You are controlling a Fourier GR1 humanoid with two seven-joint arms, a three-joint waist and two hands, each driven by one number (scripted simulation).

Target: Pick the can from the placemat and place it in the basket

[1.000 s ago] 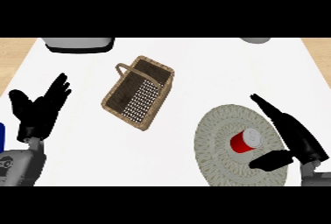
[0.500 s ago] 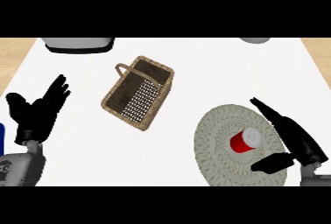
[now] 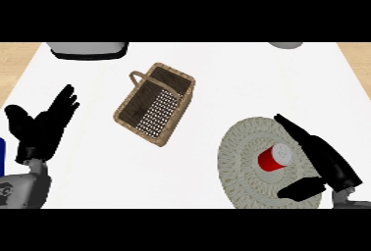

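While the left hand (image 3: 39,132) rests open, the right hand (image 3: 330,164) (fingers straight) flanks the can (image 3: 275,158).

We see our left robot hand (image 3: 42,130) near the view's left edge, open and resting, fingers straight and pointing up and a little to the right, thumb spread off to the left. Its grey forearm (image 3: 22,188) enters from the lower left corner. Our right robot hand (image 3: 328,158) is at the lower right, fingers straight and stretched up-left, thumb splayed out below them with a gap between. Only a sliver of the right wrist shows, so we cannot quite tell its angle.
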